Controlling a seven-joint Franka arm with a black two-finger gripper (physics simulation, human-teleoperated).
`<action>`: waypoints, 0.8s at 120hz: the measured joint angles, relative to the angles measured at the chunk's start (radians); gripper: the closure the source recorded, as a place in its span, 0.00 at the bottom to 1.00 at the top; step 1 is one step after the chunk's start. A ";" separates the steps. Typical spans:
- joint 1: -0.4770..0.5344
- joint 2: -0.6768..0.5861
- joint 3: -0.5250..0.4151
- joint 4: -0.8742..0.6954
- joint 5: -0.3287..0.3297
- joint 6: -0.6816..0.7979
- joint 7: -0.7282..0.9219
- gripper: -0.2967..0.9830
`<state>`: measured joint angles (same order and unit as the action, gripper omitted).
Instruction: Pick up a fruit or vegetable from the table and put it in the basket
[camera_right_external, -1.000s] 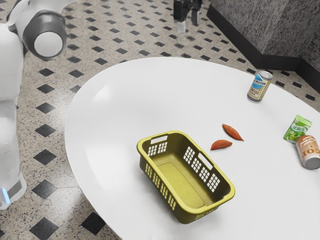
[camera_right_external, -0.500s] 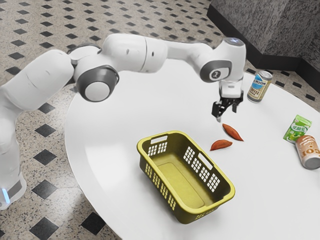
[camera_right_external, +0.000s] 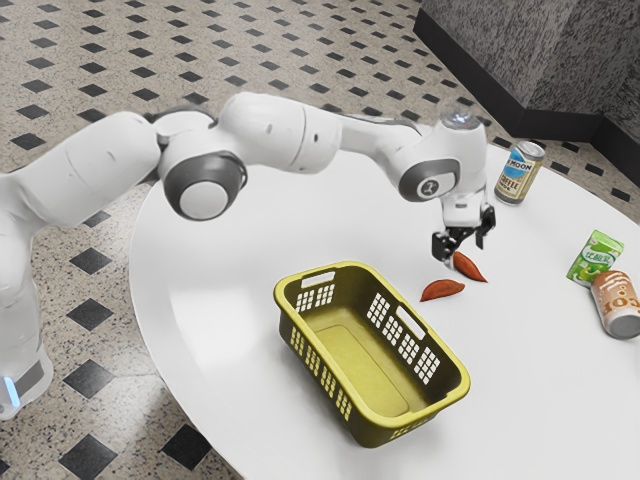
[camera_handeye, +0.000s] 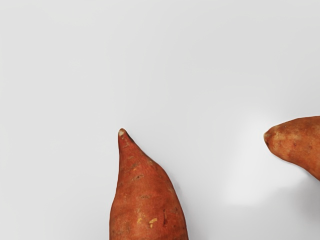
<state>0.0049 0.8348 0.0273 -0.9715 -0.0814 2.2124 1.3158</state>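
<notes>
In the exterior view, the white arm comes in from the left edge and reaches across to the upper right of centre, where the black gripper hangs low over the desk. Its jaws stand apart, with nothing clamped between them. The upper sweet potato lies on the desk, right of centre, just under the jaws. The lower sweet potato lies near it, slightly toward the lower left, between it and the basket. The olive-yellow basket sits upright at the lower centre, its inside bare. In the upper right, a blue and tan can stands upright. At the right edge, a green carton stands beside an orange-brown can lying on its side; whether those two touch, I cannot tell.

In the wrist view, one reddish sweet potato is just under the hand, its pointed end in sight. The other, more orange, lies apart from it, partly cut off. Both rest on the pale desk surface.
</notes>
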 joint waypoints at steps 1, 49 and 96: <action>0.000 0.001 0.000 0.000 0.000 0.002 0.001 0.26; 0.003 0.031 -0.001 0.000 0.000 0.069 0.027 0.28; 0.003 0.045 -0.001 0.001 0.000 0.099 0.040 0.37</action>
<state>0.0077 0.8797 0.0261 -0.9707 -0.0812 2.3116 1.3562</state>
